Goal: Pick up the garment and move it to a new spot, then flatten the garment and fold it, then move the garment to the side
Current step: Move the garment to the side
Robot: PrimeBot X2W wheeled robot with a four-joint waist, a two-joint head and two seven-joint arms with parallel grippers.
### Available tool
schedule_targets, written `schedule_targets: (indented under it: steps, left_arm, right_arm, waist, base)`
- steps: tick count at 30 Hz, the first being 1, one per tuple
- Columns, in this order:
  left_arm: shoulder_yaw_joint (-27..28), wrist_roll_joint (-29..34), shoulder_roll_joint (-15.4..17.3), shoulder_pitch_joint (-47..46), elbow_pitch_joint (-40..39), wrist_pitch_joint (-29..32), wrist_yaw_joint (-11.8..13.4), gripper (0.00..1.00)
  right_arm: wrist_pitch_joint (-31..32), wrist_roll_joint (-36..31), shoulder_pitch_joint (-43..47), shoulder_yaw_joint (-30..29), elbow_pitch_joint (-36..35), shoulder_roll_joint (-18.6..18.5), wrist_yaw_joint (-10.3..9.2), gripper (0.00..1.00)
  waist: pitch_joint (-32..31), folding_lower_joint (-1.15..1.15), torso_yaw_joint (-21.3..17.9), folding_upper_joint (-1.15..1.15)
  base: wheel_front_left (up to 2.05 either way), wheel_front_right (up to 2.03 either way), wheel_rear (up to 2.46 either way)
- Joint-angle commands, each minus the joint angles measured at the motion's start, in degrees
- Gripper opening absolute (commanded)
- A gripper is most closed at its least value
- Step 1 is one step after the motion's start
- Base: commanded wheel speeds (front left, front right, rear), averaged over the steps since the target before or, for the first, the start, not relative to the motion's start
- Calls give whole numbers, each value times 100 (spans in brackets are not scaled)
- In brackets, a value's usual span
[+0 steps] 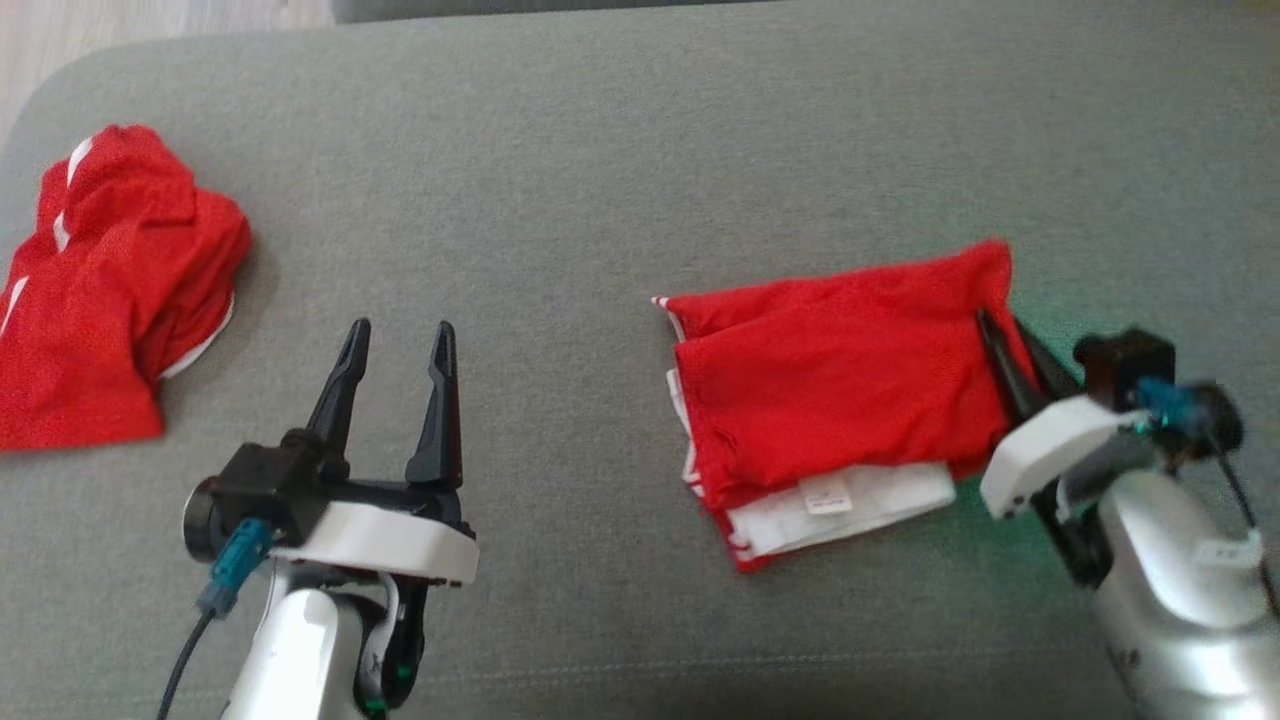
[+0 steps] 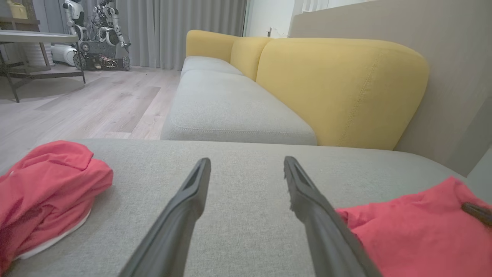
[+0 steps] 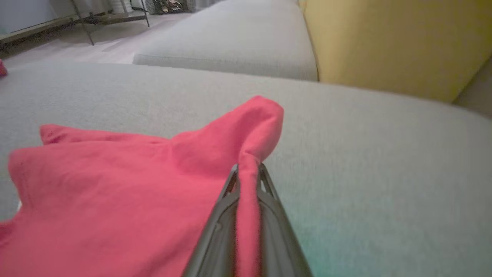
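Observation:
A folded red garment (image 1: 840, 370) with white trim and a label lies on the grey cushion at centre right. My right gripper (image 1: 1000, 335) is shut on its right edge; in the right wrist view a ridge of the red garment (image 3: 248, 181) is pinched between the two fingers of the right gripper (image 3: 248, 171). My left gripper (image 1: 398, 335) stands open over bare cushion to the left of the garment, nothing between its fingers. The left wrist view has the left gripper (image 2: 246, 163) open, with the garment (image 2: 419, 234) at its lower right.
A second red garment (image 1: 105, 290) lies crumpled at the cushion's far left edge, also seen as the crumpled garment (image 2: 42, 192). A yellow sofa back (image 2: 338, 84) and grey seat cushions (image 2: 226, 104) stand beyond. Wooden floor (image 2: 77, 104) and a table (image 2: 34, 38) lie further off.

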Motion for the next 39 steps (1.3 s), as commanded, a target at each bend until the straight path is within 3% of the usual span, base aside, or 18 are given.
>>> schedule_targets:
  steps: [1, 11, 19, 23, 27, 31, 32, 33, 34, 35, 39]
  left_arm:
    - [156, -30, 16, -143, -239, -70, 27, 100]
    - [160, -35, 16, -229, -499, -70, 33, 100]
    - [222, 110, 16, -359, -516, -70, -105, 100]
    - [256, 126, 16, -386, -532, -70, -142, 100]
    - [271, 109, 16, -405, -553, -70, -153, 100]
    - [280, 100, 16, -435, -539, -70, -151, 100]
    - [284, 99, 16, -437, -530, -70, -154, 100]
    - [287, 98, 16, -439, -522, -70, -154, 100]
    - [291, 96, 16, -440, -514, -70, -153, 100]
    - [294, 94, 16, -441, -506, -70, -152, 100]
    - [298, 72, 16, -443, -450, -70, -153, 100]
  right_arm:
    - [-84, -108, -324, 206, -308, -179, -4, 0]
    - [549, -12, -1137, 819, -830, -1352, -4, 0]
    - [739, 294, -1720, 255, -280, -1894, -4, 0]
    - [780, 171, -1911, -240, 59, -1796, -4, 0]
    - [790, -542, -2095, -1321, 434, -1536, -4, 0]
    - [801, -1033, -2133, -1742, 549, -1332, -4, 0]
    - [789, -1115, -2137, -1819, 551, -1279, -4, 38]
    - [790, -1151, -2140, -1888, 557, -1218, -4, 68]
    - [796, -1174, -2142, -1941, 560, -1169, -4, 91]
    - [801, -1199, -2143, -1982, 562, -1137, -4, 100]
    - [771, -1219, -2117, -2100, 488, -956, -4, 100]
  waist:
    - [-77, 0, -74, 0]
    - [229, 0, -461, 0]
    - [717, 0, -634, 0]
    - [816, 0, -658, 0]
    - [886, 0, -631, 0]
    - [916, 0, -598, 0]
    - [917, 0, -591, 0]
    - [916, 0, -584, 0]
    - [918, 0, -578, 0]
    - [918, 0, -573, 0]
    - [855, 0, -552, 0]
  base:
    - [0, 0, 0]
    - [0, 0, 0]
    - [0, 0, 0]
    - [0, 0, 0]
    - [0, 0, 0]
    - [0, 0, 0]
    - [0, 0, 0]
    - [0, 0, 0]
    - [0, 0, 0]
    - [0, 0, 0]
    - [0, 0, 0]
